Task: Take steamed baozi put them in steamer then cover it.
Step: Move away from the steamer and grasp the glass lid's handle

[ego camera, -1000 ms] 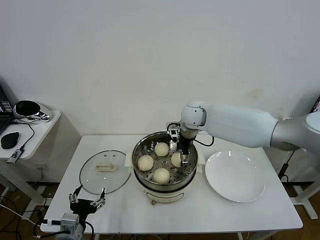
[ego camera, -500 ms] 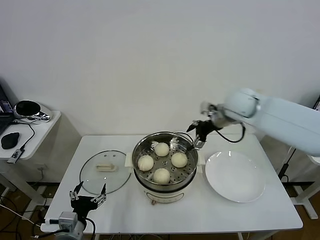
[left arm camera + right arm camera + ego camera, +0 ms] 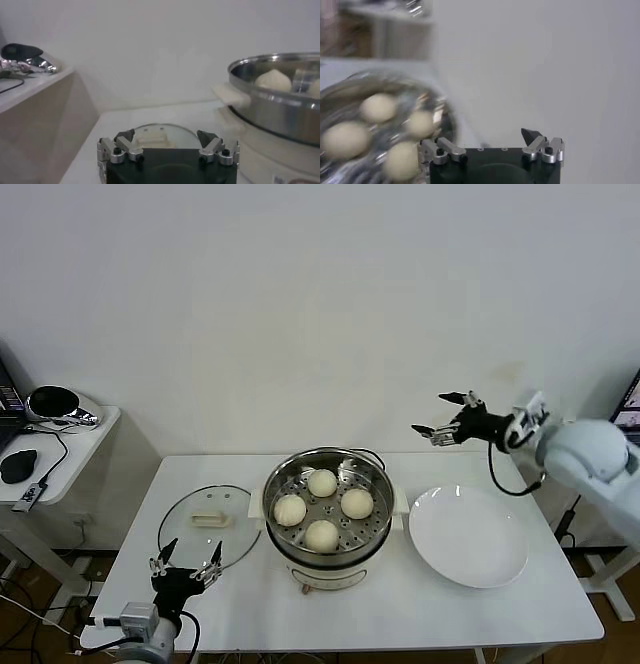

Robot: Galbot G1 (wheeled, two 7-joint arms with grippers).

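The steamer (image 3: 300, 554) stands mid-table with several cream-white baozi (image 3: 322, 482) on its perforated tray. Its cover (image 3: 208, 524), a glass lid with a cream handle, lies flat on the table to the steamer's left. My left gripper (image 3: 186, 567) hovers open and empty at the front left edge, just in front of the cover (image 3: 160, 136). My right gripper (image 3: 447, 416) hangs open and empty in the air, above and to the right of the steamer. The right wrist view shows the steamer (image 3: 340, 95) and baozi (image 3: 377, 107) blurred, off to one side of the right gripper (image 3: 480, 139).
A bare white plate (image 3: 468, 536) lies to the right of the steamer. A side table (image 3: 70, 434) with a mouse and cables stands off the left end. The wall rises close behind the table.
My right gripper has lifted out of the steamer and swung up and to the right, empty. The left gripper has edged slightly toward the cover.
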